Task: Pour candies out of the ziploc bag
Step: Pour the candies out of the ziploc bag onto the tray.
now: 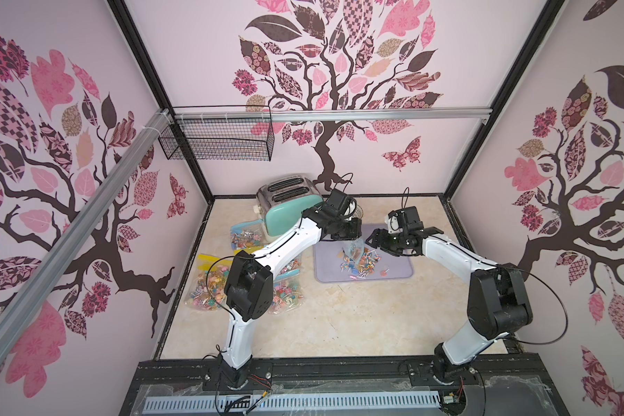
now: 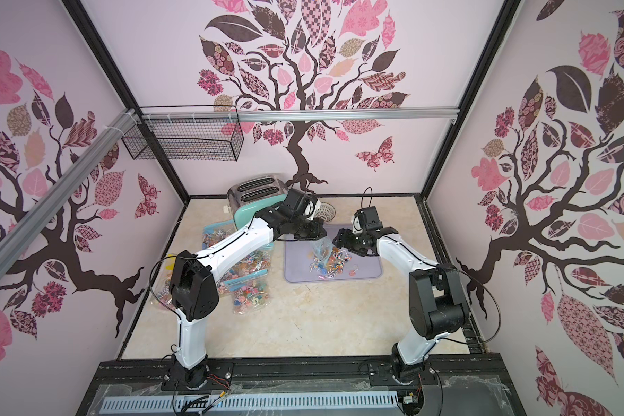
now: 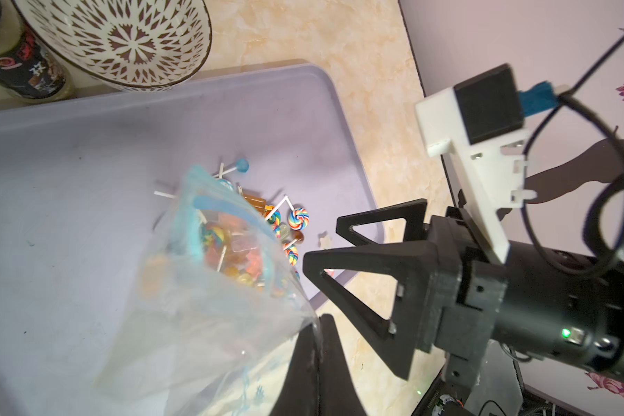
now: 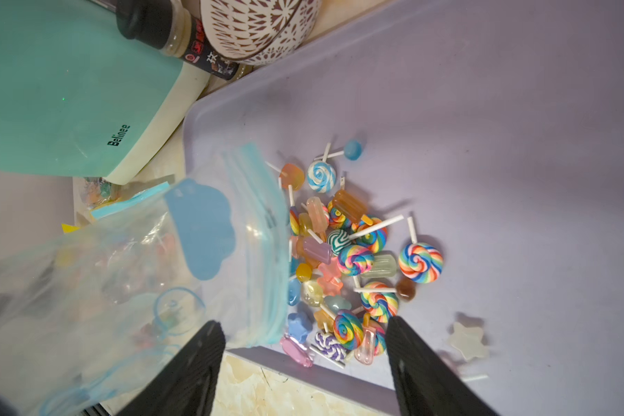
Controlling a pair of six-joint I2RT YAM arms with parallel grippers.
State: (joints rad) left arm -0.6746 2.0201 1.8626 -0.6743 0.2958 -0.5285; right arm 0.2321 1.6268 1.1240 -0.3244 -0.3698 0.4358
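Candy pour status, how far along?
Done: a pile of candies lies on the purple tray. In hand: left gripper holds the ziploc bag mouth-down over the pile; right gripper is open beside it. Left: a few pieces may remain inside, unclear through the plastic; then set the bag down.

White-shelled left arm (image 1: 285, 239) and white-shelled right arm (image 1: 447, 250) carry matte black joint housings and thin black looping cables (image 3: 591, 116). The black right pincer (image 3: 321, 237) has hollow triangular fingers (image 3: 375, 255), with a small green light (image 3: 566, 333) behind.
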